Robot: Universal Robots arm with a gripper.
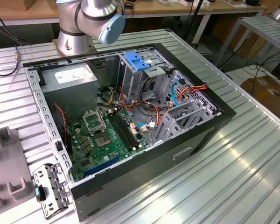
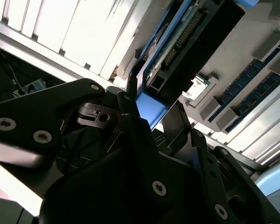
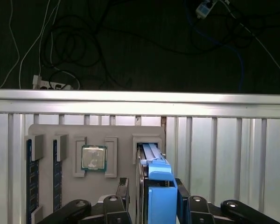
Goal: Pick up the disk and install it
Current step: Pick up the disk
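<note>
My gripper (image 3: 152, 183) is down over the disk (image 3: 161, 198), with one jaw on each flat side of it. In the first wrist view a thin strip of grey shows beside one jaw, while in the second wrist view the blue rail seems to fill the gap. I cannot tell whether I am pinching it or only straddling it.

The disk stands on edge in a slot at one end of the grey tray (image 3: 116, 133), and its far end is seated between the slot's walls. In the next pocket of the tray lies a square chip (image 3: 93, 157). Past that, two memory sticks (image 3: 32, 177) stand in their own grooves. The tray rests on the ribbed metal table (image 3: 224, 154).

In the exterior view the open computer case (image 1: 186, 140) sits close beside the tray, towards that view's right. Orange and blue cables (image 1: 177, 91) are draped near its blue bracket (image 1: 136, 61).

I think the main risk is the slot. If my hold is off-centre or only on the smooth plastic rail, the disk could tilt as it rises. It could then jam against the slot walls and drag the tray along, or slip free. A tilt towards the chip's pocket could knock the chip. At the case, the loose cables could catch a corner of the disk.
</note>
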